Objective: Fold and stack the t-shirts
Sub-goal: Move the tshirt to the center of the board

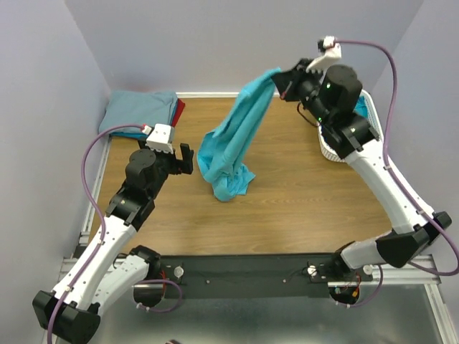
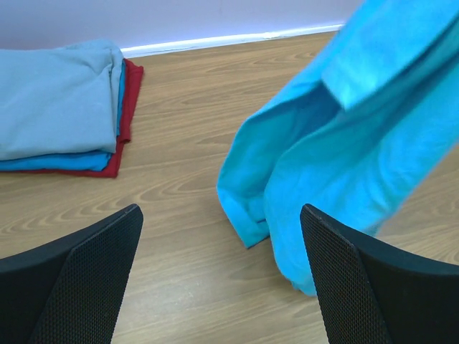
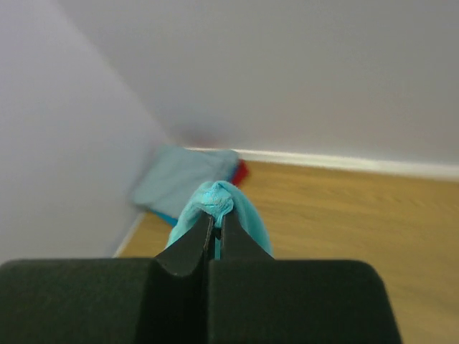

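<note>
The turquoise t-shirt (image 1: pixel 233 143) hangs in a long slanting drape over the middle of the desk (image 1: pixel 301 208). Its upper end is raised toward the far right corner, and its lower end is bunched in a crumpled heap on the wood a little left of centre. That upper end is pinched in the right pincer (image 1: pixel 281 82), whose two black fingers are pressed together on a small tuft of the cloth. In the right wrist view the tuft bulges out just past the fingertips, and the rest of the shirt falls away below them. From there the fabric widens as it drops, with loose folds and what looks like a sleeve flap hanging on the side facing the left arm. The left pincer (image 1: pixel 183 159) sits just beside the lower part of the drape, on its left, with its jaws spread wide and nothing between them. It points at the cloth but is apart from it — the left wrist view shows the turquoise cloth running behind its right-hand finger. In the far left corner of the desk lies a stack of folded t-shirts (image 1: pixel 140 111), with a dusty grey-blue one on top, a blue one under it and a red one at the bottom, well apart from the hanging shirt. At the far right edge a white basket (image 1: pixel 328 152) stands behind the right arm, largely hidden by it — a bit of teal cloth (image 1: pixel 362 107) shows inside.
</note>
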`<move>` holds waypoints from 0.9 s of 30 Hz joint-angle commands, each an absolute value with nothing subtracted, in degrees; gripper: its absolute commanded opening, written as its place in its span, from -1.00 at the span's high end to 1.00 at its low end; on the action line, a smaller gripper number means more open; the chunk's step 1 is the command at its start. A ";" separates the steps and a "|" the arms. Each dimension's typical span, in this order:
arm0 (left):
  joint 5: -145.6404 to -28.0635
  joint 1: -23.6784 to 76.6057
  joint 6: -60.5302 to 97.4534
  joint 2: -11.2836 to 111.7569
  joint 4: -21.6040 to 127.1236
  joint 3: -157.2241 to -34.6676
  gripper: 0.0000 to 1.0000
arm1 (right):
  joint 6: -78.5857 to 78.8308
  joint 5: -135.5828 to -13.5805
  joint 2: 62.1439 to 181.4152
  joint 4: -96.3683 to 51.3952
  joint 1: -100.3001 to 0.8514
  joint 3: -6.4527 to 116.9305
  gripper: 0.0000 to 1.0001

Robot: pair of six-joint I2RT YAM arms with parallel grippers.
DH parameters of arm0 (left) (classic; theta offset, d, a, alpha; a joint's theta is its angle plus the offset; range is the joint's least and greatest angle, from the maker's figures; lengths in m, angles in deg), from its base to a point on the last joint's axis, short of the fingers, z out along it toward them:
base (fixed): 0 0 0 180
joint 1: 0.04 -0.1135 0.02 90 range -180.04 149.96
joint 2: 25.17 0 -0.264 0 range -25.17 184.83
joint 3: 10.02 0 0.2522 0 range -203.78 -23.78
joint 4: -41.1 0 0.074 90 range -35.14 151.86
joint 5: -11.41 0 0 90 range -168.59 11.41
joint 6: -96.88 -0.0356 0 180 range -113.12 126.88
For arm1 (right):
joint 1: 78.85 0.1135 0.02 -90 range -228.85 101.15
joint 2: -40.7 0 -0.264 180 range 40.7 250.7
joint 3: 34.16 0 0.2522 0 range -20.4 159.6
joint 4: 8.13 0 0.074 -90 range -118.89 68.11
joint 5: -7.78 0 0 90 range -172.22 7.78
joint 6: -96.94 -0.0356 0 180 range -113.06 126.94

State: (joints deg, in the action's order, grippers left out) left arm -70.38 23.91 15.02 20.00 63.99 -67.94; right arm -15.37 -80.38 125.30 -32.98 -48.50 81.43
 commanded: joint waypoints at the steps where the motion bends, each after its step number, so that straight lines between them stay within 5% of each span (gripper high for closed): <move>1: -67.69 23.43 14.35 19.22 63.74 -67.11 -0.97 | -14.15 -108.64 118.23 -33.14 -48.79 66.30 0.91; 5: -68.74 23.43 14.09 20.18 63.48 -66.84 -0.96 | -16.08 -122.63 112.34 -33.23 -49.14 51.17 0.54; 6: -68.83 23.43 14.09 20.36 63.48 -66.84 -0.96 | -17.66 -125.70 109.72 -33.14 -49.14 46.19 0.10; 9: -70.41 23.43 14.18 22.02 62.86 -66.93 -0.96 | -19.95 -126.26 106.71 -33.23 -49.23 39.84 -0.57; 10: -71.29 23.43 14.18 22.55 62.60 -66.93 -0.96 | -20.04 -125.99 106.70 -33.23 -49.23 39.03 -0.64; 23: -87.72 21.15 14.97 45.56 61.98 -72.47 -0.90 | -23.82 -104.47 121.20 -29.12 -49.23 37.88 -0.79; 27: -84.57 20.97 14.44 49.44 62.51 -73.96 -0.84 | -22.95 -100.95 124.19 -23.66 -49.32 37.08 -0.80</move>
State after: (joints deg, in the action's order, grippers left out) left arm -83.30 21.39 14.83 47.80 62.33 -72.00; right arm -22.10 -105.97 122.80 -30.14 -49.20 37.19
